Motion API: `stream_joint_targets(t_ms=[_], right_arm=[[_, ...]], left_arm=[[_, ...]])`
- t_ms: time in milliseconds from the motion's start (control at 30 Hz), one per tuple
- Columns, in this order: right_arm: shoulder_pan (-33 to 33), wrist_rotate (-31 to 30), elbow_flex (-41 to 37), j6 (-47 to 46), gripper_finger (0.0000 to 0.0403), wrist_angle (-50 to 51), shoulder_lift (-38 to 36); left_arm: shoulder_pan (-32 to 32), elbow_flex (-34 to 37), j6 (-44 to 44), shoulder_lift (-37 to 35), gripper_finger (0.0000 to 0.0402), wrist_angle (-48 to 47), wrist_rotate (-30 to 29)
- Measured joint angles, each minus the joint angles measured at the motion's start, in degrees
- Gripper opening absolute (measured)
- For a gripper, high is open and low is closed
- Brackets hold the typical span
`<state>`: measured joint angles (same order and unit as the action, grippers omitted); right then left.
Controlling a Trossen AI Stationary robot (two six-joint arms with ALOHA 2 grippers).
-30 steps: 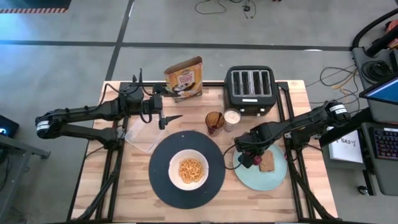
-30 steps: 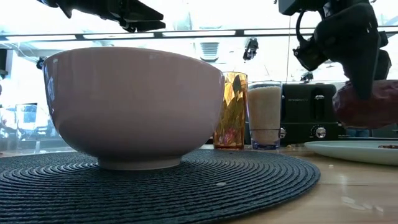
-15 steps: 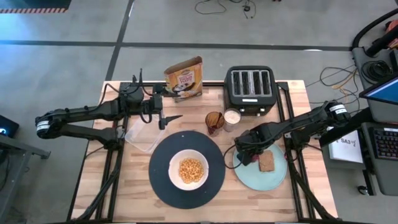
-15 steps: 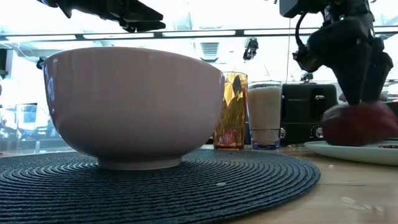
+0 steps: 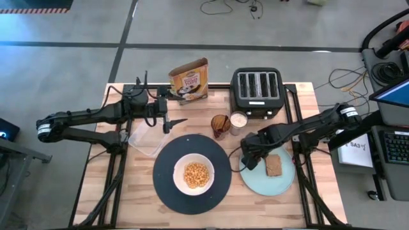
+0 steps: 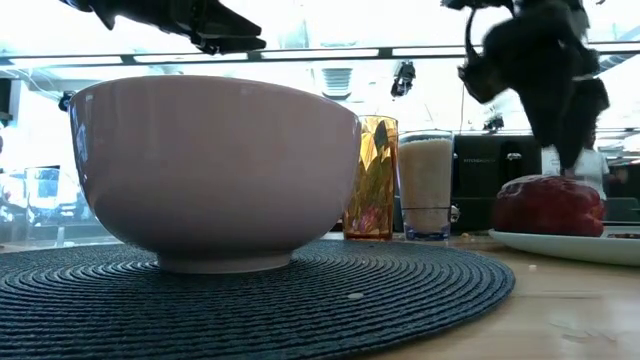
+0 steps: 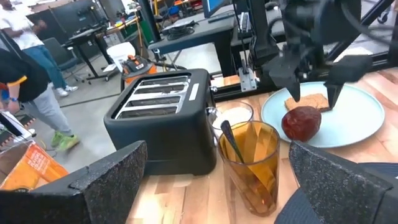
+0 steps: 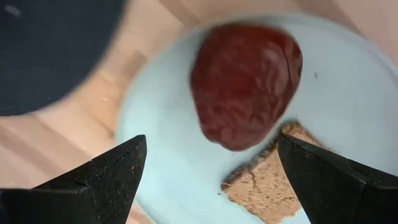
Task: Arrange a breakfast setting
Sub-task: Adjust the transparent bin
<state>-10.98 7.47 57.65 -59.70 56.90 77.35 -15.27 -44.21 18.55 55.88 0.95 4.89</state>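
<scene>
The dark red fruit (image 6: 548, 205) rests on the pale green plate (image 5: 281, 182), beside the brown toast slice (image 5: 273, 165). My right gripper (image 8: 211, 140) hangs open just above the fruit and points down. Its fingers (image 7: 295, 93) stand over the fruit's two sides without touching it. The white bowl (image 5: 193, 174), with yellow cereal in it, stands on the large black round placemat (image 5: 167, 185). The cereal box (image 5: 189, 80) stands upright at the far edge. My left gripper (image 5: 176, 121) waits open above the table, left of the glasses.
A black four-slot toaster (image 5: 256, 92) stands at the far right. An amber glass (image 5: 220, 126) and a white-filled glass (image 5: 238, 121) stand in front of it. A clear plastic tub (image 5: 147, 139) lies under the left arm. People show in the room beyond.
My right gripper has lowered the dark red fruit onto the pale green plate, let go of it and risen a little. The fruit, hanging clear a second ago, now rests on the plate beside the toast.
</scene>
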Motion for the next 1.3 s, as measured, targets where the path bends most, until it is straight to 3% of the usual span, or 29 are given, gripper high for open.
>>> stream_joint_targets(t_ms=[233,500,933,1100,1300], right_arm=[[3.89,-5.26,7.75,7.42,0.0352,-0.13,-1.16],[9.95,-8.13,14.91,26.74,0.0352,-7.12,-1.12],[18.28,-7.49,11.70,61.38,0.0352,-32.10,-1.08],[18.71,-7.56,11.17,67.74,0.0352,-38.45,-1.08],[18.64,-7.31,10.81,69.44,0.0352,-39.53,-1.08]], left_arm=[[-0.01,0.00,-0.77,0.20,0.0375,-1.53,-0.03],[0.00,0.04,-6.25,0.20,0.0375,-3.92,-0.02],[0.00,-0.02,-18.66,0.20,0.0375,-17.48,-2.19],[-0.02,-0.07,-19.75,0.21,0.0375,-27.89,-2.83],[-0.02,-0.07,-26.32,3.33,0.0375,-38.40,-10.03]])
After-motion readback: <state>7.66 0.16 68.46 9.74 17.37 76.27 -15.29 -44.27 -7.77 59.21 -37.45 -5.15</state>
